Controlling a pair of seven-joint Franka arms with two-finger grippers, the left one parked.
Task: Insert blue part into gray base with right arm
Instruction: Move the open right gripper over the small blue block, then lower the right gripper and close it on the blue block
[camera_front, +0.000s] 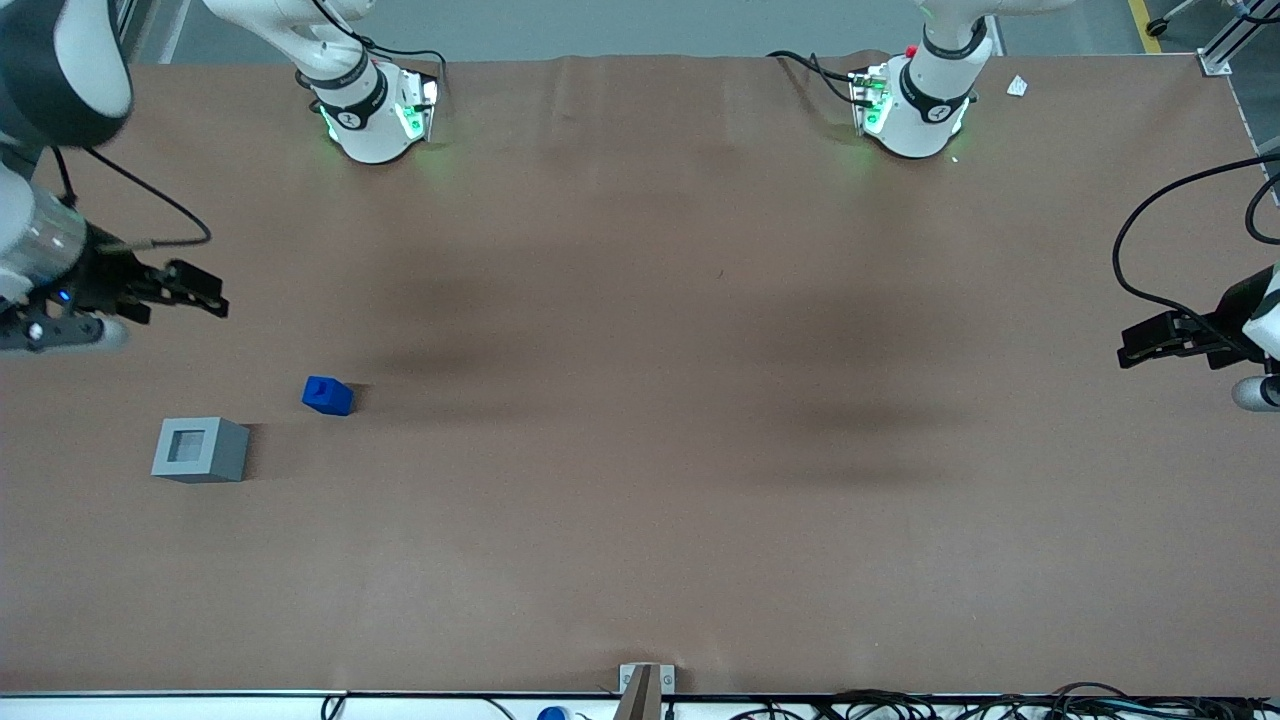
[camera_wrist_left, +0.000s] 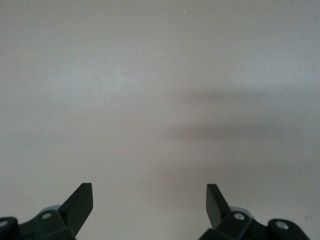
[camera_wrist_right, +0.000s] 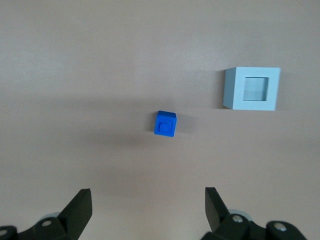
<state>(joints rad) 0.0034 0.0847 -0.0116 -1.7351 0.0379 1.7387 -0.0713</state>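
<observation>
While the tool is held released and high over the table, the blue part is seen near the gray base, farther from the camera; descent should be centred, stud kept upright.

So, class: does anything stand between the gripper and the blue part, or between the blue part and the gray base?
Nothing visible does. The open gripper hangs above bare table, with the blue part nearer the front camera. Only bare table separates that part from the gray base.
</observation>
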